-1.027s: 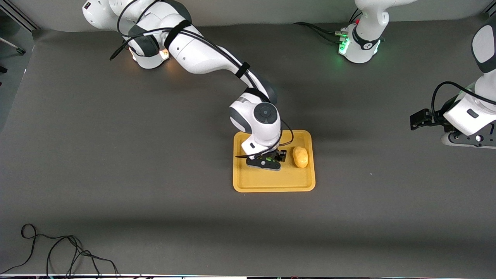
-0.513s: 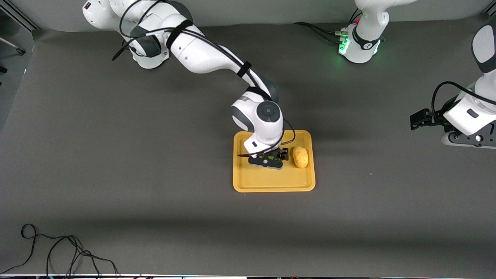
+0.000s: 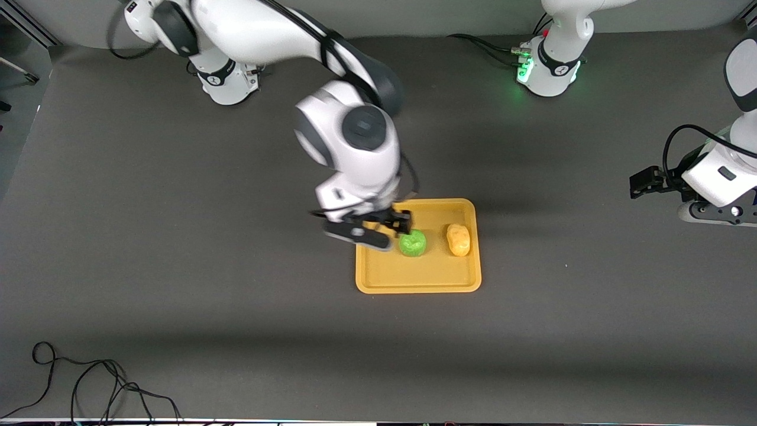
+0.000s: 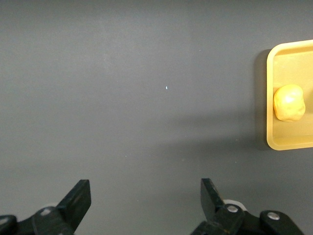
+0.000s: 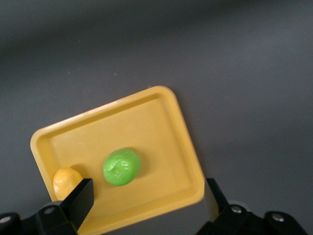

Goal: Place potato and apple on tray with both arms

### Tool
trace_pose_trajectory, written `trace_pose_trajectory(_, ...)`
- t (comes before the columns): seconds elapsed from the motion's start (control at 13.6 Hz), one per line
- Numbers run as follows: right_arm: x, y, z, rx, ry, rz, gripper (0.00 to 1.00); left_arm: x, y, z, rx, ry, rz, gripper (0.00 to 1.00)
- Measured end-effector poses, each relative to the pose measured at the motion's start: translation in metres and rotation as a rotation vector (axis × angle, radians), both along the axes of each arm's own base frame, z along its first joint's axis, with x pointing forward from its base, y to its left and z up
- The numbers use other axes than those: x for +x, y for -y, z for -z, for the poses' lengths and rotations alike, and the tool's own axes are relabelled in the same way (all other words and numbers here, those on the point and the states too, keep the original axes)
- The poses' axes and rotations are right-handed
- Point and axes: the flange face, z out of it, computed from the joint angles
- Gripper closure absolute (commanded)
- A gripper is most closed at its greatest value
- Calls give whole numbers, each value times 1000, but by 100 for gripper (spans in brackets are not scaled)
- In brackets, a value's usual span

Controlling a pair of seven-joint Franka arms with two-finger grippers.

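The yellow-orange tray (image 3: 378, 278) lies mid-table. On it the green apple (image 3: 412, 243) rests free, with the lumpy potato (image 3: 458, 239) beside it toward the left arm's end. Both also show in the right wrist view: apple (image 5: 122, 167), potato (image 5: 66, 180), tray (image 5: 161, 122). My right gripper (image 3: 378, 231) is open and empty, raised over the tray's edge at the right arm's end. My left gripper (image 3: 647, 183) is open and empty, waiting over bare table at the left arm's end; its wrist view shows the tray's end (image 4: 272, 98) and the potato (image 4: 289, 102).
A black cable (image 3: 89, 384) lies coiled on the table near the front camera at the right arm's end. The dark grey table surface (image 3: 207, 236) surrounds the tray on all sides.
My right gripper has let go of the apple, opened and risen off the tray, shifting toward the right arm's end. The apple now lies uncovered on the tray. The left arm barely moved.
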Motion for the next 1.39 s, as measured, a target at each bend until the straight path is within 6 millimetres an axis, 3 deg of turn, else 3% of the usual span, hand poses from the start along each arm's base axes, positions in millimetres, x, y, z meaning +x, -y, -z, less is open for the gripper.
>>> trace_pose_trajectory(0.15, 2, 53, -52, -29, -45, -46, 0, 0, 0, 0, 0, 0, 0, 0)
trace_pose_trajectory(0.37, 9, 142, -96, -62, -92, -105, 0, 0, 0, -1, 0, 1, 0, 0)
trace_pose_trajectory(0.73, 6, 303, -123, -65, -117, -197, 0, 0, 0, -1, 0, 2, 1, 0)
trace_pose_trajectory(0.95, -9, 414, -126, -12, -110, -235, 0, 0, 0, -1, 0, 2, 1, 0)
trace_pose_trajectory(1.03, -16, 442, -126, 1, -112, -244, 0, 0, 0, -1, 0, 3, 1, 0)
trace_pose_trajectory(1.17, -24, 481, -127, 16, -112, -254, 0, 0, 0, -1, 0, 3, 1, 0)
trace_pose_trajectory(1.39, -28, 514, -126, 24, -114, -244, 0, 0, 0, -1, 0, 3, 1, 0)
